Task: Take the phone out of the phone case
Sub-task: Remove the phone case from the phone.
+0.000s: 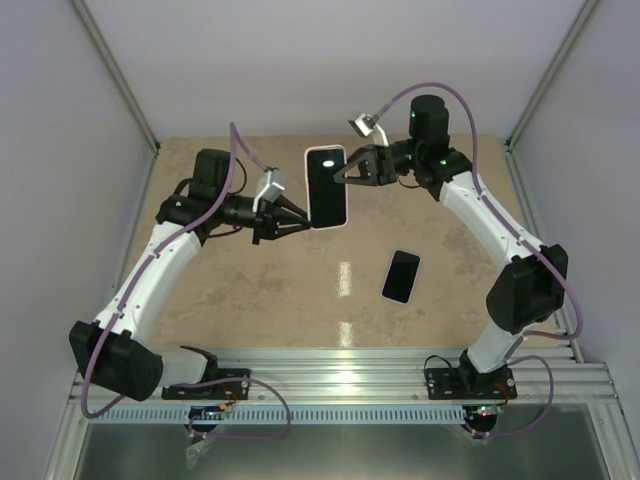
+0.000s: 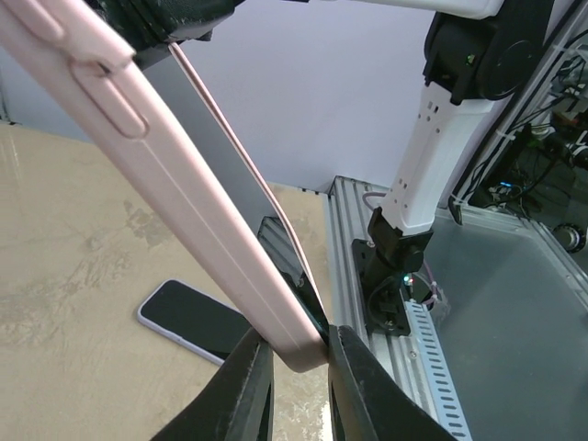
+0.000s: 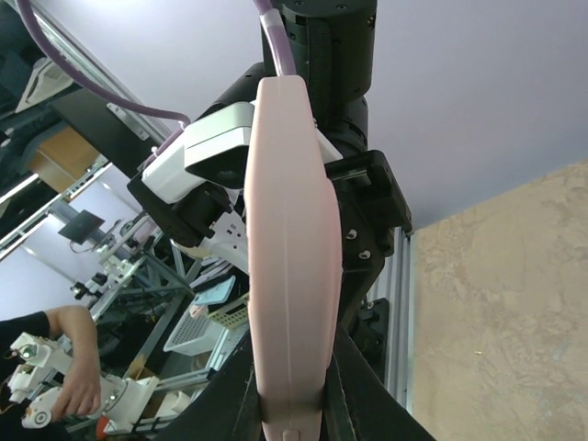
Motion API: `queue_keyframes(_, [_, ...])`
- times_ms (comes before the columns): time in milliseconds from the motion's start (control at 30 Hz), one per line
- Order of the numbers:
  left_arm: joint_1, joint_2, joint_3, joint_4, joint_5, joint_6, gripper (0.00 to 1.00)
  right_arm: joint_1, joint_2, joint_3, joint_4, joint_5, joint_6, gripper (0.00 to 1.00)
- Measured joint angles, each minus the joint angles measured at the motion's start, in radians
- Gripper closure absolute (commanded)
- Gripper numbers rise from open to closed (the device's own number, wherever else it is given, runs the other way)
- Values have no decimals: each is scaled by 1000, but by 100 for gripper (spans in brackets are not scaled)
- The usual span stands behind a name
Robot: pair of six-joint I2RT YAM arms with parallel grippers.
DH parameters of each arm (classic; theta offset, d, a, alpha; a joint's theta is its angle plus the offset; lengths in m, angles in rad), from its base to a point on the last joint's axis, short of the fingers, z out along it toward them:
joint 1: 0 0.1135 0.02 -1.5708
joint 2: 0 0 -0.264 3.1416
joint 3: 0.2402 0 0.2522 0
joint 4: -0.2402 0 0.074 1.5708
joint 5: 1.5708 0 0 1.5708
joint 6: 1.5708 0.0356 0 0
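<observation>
Both left claw [image 1: 303,222] and right claw [image 1: 347,168] pinch the smooth, round-edged pink case [image 1: 326,187].

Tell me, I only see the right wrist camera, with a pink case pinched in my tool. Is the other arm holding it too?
Observer: Yes. The top camera shows the left tool pinching the pink case at its near corner, while the right tool grips the opposite long edge.
Operator: Is there a phone anywhere on the table?
Observer: Yes. A dark phone lies flat on the table, apart from both tools, on the right arm's side.
</observation>
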Motion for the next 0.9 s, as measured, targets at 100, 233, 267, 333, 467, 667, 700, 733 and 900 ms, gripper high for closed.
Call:
queue_keyframes(100, [0,3,2,-12,-21,13,89,2,11,5,-14,1,-19,100])
queue_keyframes(233, [0,10,5,-16,-52,24,90,2,24,22,-37,10,-51,100])
queue_keyframes(267, [0,10,5,-16,-60,27,90,2,26,26,-44,13,-58,100])
queue_keyframes(333, [-1,11,7,-16,-77,37,90,2,28,32,-53,21,-71,100])
queue_keyframes(467, [-3,11,8,-17,-109,67,89,2,28,35,-68,34,-94,100])
queue_keyframes(667, [-3,11,10,-27,-150,120,87,2,29,36,-85,52,-121,100])
queue_keyframes(700, [-4,11,11,-29,-155,125,87,2,29,36,-88,54,-125,100])
queue_keyframes(733, [-4,11,14,-34,-163,130,86,1,29,36,-90,57,-127,100])
queue_keyframes(900, [-6,12,47,-79,-202,183,83,0,29,38,-90,61,-133,100])
